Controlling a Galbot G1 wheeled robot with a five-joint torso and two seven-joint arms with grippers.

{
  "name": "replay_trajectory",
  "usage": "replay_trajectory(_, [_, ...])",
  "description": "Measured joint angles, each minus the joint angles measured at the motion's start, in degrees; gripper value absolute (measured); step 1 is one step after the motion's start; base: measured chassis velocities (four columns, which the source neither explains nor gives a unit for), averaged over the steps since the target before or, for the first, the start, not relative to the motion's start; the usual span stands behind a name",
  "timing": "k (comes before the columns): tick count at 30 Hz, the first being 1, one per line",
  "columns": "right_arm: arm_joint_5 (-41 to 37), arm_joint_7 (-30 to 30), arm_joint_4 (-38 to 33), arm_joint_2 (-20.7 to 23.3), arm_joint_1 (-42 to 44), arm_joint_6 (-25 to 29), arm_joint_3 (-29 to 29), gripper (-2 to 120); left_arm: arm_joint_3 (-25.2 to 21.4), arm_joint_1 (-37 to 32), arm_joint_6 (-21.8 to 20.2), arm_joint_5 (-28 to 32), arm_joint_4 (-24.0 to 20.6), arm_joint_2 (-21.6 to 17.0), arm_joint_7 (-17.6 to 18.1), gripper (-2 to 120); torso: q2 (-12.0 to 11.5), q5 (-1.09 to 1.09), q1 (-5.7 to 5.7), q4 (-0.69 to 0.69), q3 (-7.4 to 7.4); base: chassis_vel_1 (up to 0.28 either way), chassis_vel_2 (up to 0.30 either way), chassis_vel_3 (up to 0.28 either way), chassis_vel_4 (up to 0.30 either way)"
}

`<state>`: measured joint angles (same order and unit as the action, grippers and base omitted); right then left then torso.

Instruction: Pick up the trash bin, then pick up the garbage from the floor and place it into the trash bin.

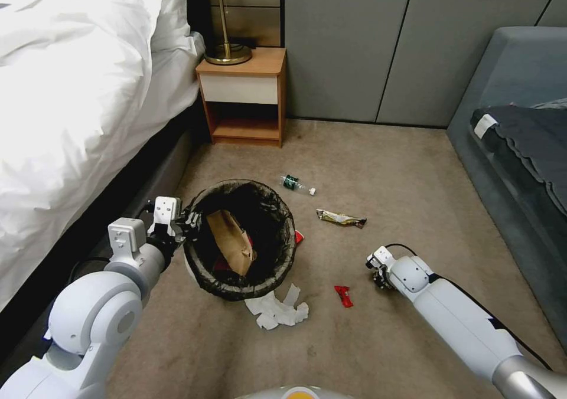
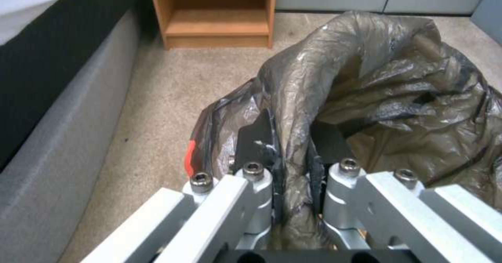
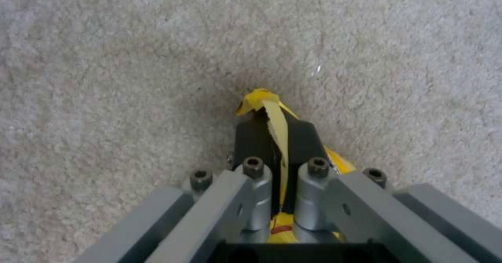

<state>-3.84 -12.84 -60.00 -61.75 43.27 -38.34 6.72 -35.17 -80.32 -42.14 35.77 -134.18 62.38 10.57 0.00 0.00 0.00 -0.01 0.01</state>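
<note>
The trash bin (image 1: 204,272) with its dark bag liner (image 2: 376,78) hangs above the carpet, a tan paper bag (image 1: 231,242) inside it. My left gripper (image 1: 188,219) is shut on the bin's lined rim at its left side; in the left wrist view the fingers (image 2: 256,139) pinch the liner. My right gripper (image 1: 375,273) is low over the carpet, right of the bin, shut on a yellow snack wrapper (image 3: 272,114). On the floor lie a clear bottle (image 1: 297,185), an olive wrapper (image 1: 341,218), a small red packet (image 1: 344,296) and white tissue (image 1: 277,310).
A bed with white bedding (image 1: 77,92) runs along the left. A wooden nightstand (image 1: 243,95) with a brass lamp (image 1: 227,51) stands at the back. A grey sofa (image 1: 520,151) lines the right. Open carpet lies between the bin and the sofa.
</note>
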Motion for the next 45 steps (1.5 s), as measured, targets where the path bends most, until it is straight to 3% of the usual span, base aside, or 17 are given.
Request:
replay_trajectory(5, [-0.19, 0.47, -1.03, 0.66, 0.06, -0.21, -0.14, 0, -0.08, 0.08, 0.00, 0.07, -0.04, -0.12, 0.00, 6, 0.00, 0.01, 0.00, 0.00, 0.00, 0.000, 0.000, 0.000, 0.000])
replay_trajectory(9, [-1.94, 1.32, -6.01, 2.77, 0.59, -1.67, -1.76, 0, -0.49, 0.11, 0.00, 0.54, -0.48, -0.52, 0.07, 6, 0.00, 0.02, 0.00, 0.01, 0.00, 0.000, 0.000, 0.000, 0.000])
replay_trajectory(13, [-6.82, 2.92, -19.60, 8.07, 2.71, -3.80, -7.44, 0, -1.15, -0.05, 0.00, 1.13, -1.42, -1.12, 0.55, 6, 0.00, 0.02, 0.00, 0.00, 0.00, 0.000, 0.000, 0.000, 0.000])
replay_trajectory(18, [-12.72, 4.44, -29.92, 11.78, 3.57, -3.94, -12.43, 0, -1.42, -0.14, 0.00, 1.12, -1.54, -1.32, 0.71, 6, 0.00, 0.01, 0.00, 0.00, 0.00, 0.000, 0.000, 0.000, 0.000])
replay_trajectory(21, [-21.50, 7.08, -41.51, 16.01, 4.51, -3.95, -20.03, 0, -1.31, -0.12, 0.00, 0.89, -1.54, -1.14, 0.78, 6, 0.00, -0.01, 0.00, 0.02, 0.00, 0.000, 0.000, 0.000, 0.000])
replay_trajectory(26, [-28.03, 9.53, -47.53, 18.49, 5.68, -3.95, -25.73, 0, -1.08, -0.10, 0.00, 0.55, -1.54, -0.72, 0.78, 6, 0.00, -0.01, 0.00, 0.00, -0.01, 0.000, 0.000, 0.000, 0.000])
replay_trajectory(29, [-49.07, 17.41, -57.33, 21.77, 5.48, -3.94, -33.03, 0, -0.78, -0.44, 0.00, -0.15, -1.42, -0.05, 0.74, 6, 0.00, -0.01, 0.00, -0.02, -0.01, 0.000, 0.000, 0.000, 0.000])
replay_trajectory(30, [-49.07, 17.41, -57.33, 21.77, 5.48, -3.94, -33.03, 0, -0.78, -0.44, 0.00, -0.15, -1.42, -0.05, 0.74, 6, 0.00, -0.01, 0.00, -0.02, -0.01, 0.000, 0.000, 0.000, 0.000])
replay_trajectory(33, [-65.48, 25.51, -63.30, 22.06, -0.26, -3.92, -34.17, 0, -0.74, -0.80, 0.00, -0.41, -1.33, 0.22, 0.74, 6, 0.00, 0.01, 0.00, 0.02, -0.01, 0.000, 0.000, 0.000, 0.000])
replay_trajectory(34, [-65.48, 25.51, -63.30, 22.06, -0.26, -3.92, -34.17, 0, -0.74, -0.80, 0.00, -0.41, -1.33, 0.22, 0.74, 6, 0.00, 0.01, 0.00, 0.02, -0.01, 0.000, 0.000, 0.000, 0.000])
replay_trajectory(37, [-82.56, 33.39, -67.59, 21.60, -8.93, -3.67, -31.78, 0, -0.80, -1.00, 0.00, -0.50, -1.32, 0.22, 0.75, 6, 0.00, 0.00, 0.00, 0.03, -0.01, 0.000, 0.000, 0.000, 0.000])
replay_trajectory(38, [-82.56, 33.39, -67.59, 21.60, -8.93, -3.67, -31.78, 0, -0.80, -1.00, 0.00, -0.50, -1.32, 0.22, 0.75, 6, 0.00, 0.00, 0.00, 0.03, -0.01, 0.000, 0.000, 0.000, 0.000])
replay_trajectory(41, [-96.95, 38.29, -69.72, 19.25, -18.03, -3.54, -27.15, 0, -0.96, -0.85, 0.00, -0.50, -1.27, 0.08, 0.76, 6, 0.00, 0.01, 0.00, 0.01, -0.01, 0.000, 0.000, 0.000, 0.000])
replay_trajectory(42, [-96.95, 38.29, -69.72, 19.25, -18.03, -3.54, -27.15, 0, -0.96, -0.85, 0.00, -0.50, -1.27, 0.08, 0.76, 6, 0.00, 0.01, 0.00, 0.01, -0.01, 0.000, 0.000, 0.000, 0.000])
replay_trajectory(45, [-102.89, 39.75, -69.83, 15.88, -26.48, -3.72, -19.68, 0, -1.02, -0.81, 0.00, -0.55, -1.02, 0.09, 0.69, 6, 0.00, -0.03, 0.00, 0.03, 0.00, 0.000, 0.000, 0.000, 0.000])
